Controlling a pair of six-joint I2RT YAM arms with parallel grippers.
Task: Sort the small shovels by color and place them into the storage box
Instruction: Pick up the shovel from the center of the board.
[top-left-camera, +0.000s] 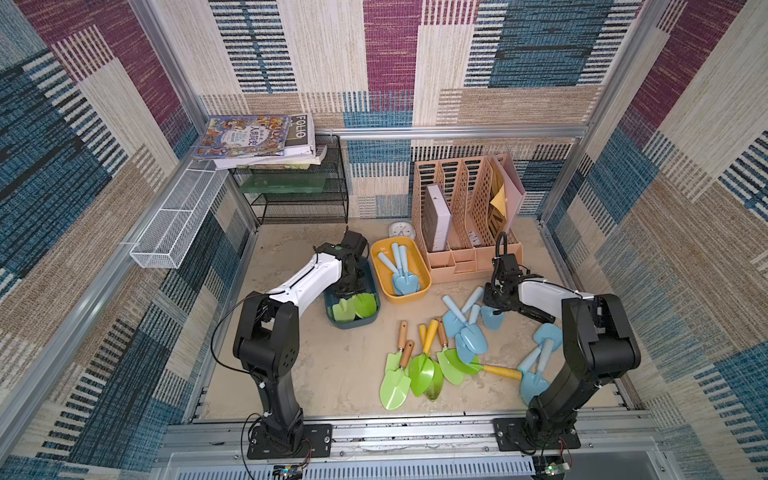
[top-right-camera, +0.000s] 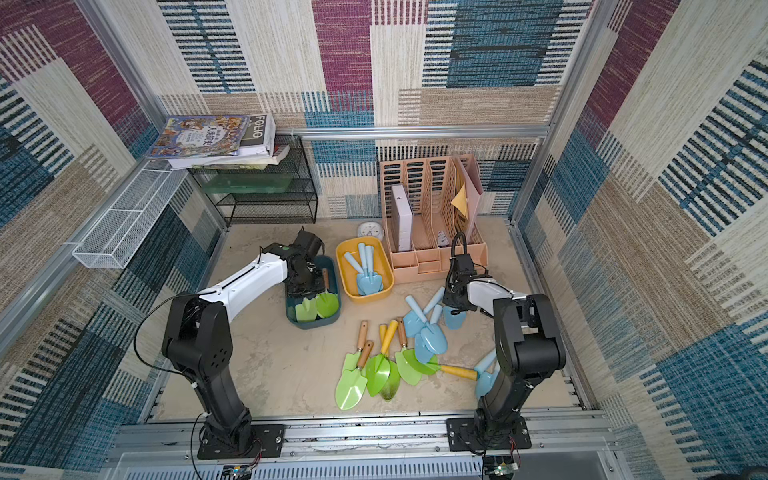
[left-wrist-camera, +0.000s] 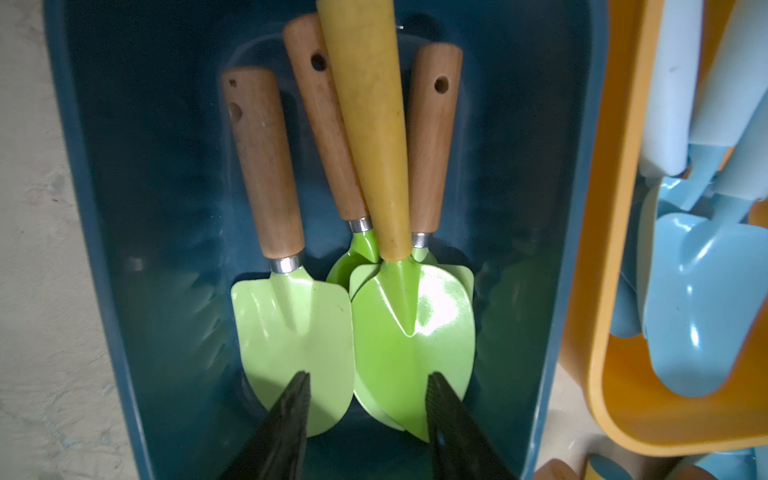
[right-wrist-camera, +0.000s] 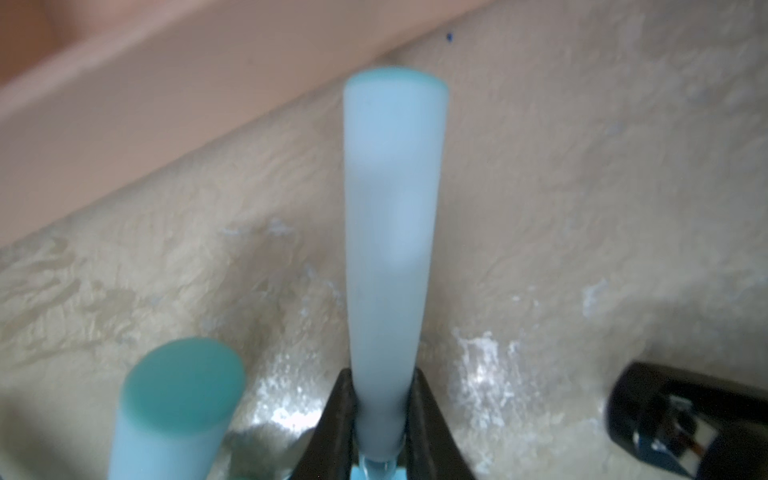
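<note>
Gripping low on the handle, right at the neck above the blade, the right pincer (right-wrist-camera: 380, 399) is clamped on a pale blue shovel (right-wrist-camera: 395, 199) at the right of the worktop (right-wrist-camera: 582, 187), just near of the peach organiser (top-left-camera: 473, 259). Whether the blade has left the surface I cannot tell.

That low hold is the main worry. The long handle sticks out ahead and could swing or twist between the jaws on the lift, since smooth plastic probably gives little bite.

A neighbouring blue handle (right-wrist-camera: 178, 386) lies close beside it. In a top view the loose blue shovels (top-left-camera: 467, 328) overlap, so a lift may drag or flip one.

The carry should go left and far to the yellow box (top-left-camera: 424, 270), where the stored blue shovels (top-left-camera: 401, 274) lie, and the protruding handle could catch its rim.

The left pincer (left-wrist-camera: 368, 395) hangs with jaws apart and empty over the green shovels (left-wrist-camera: 291, 324) in the teal box (left-wrist-camera: 104, 249), right beside the yellow one. The two arms may crowd each other there.
</note>
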